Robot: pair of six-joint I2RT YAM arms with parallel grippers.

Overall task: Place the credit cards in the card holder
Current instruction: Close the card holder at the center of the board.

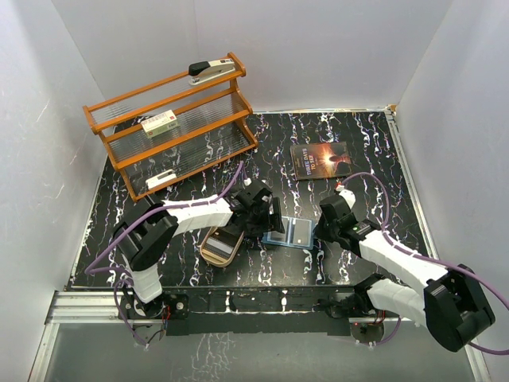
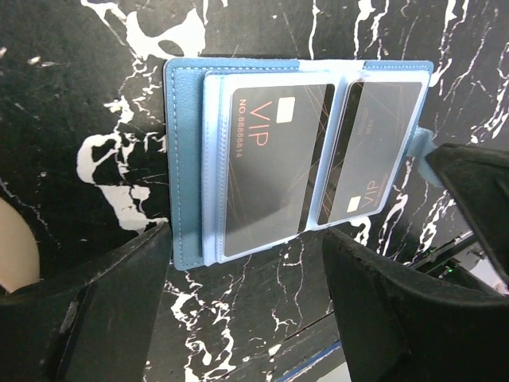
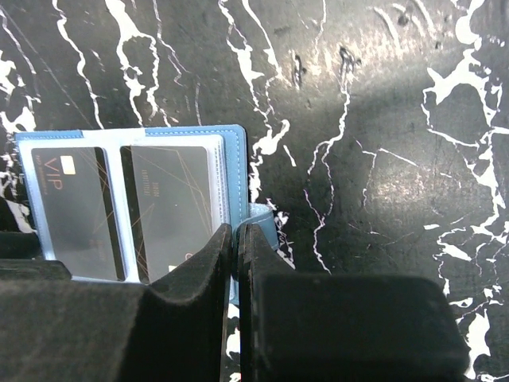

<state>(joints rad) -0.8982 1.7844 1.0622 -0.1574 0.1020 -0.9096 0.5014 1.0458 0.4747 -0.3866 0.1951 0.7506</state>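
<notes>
The blue card holder (image 1: pixel 288 233) lies open on the black marble table. In the left wrist view the card holder (image 2: pixel 184 159) holds two dark VIP credit cards (image 2: pixel 274 159) (image 2: pixel 370 147) in its clear sleeves. The right wrist view shows the same holder (image 3: pixel 232 159) and cards (image 3: pixel 75 207) (image 3: pixel 171 207). My left gripper (image 1: pixel 266 221) (image 2: pixel 246 235) is open and empty over the holder's left part. My right gripper (image 1: pixel 322 229) (image 3: pixel 237 231) is shut on the holder's right edge, by the snap tab (image 3: pixel 262 219).
A tan oblong wooden tray (image 1: pixel 208 253) lies left of the holder, under my left arm. A dark book with an orange glow (image 1: pixel 320 161) lies behind. An orange rack (image 1: pixel 171 119) stands back left with a stapler (image 1: pixel 211 70) and a white-green box (image 1: pixel 160 123). White walls surround the table.
</notes>
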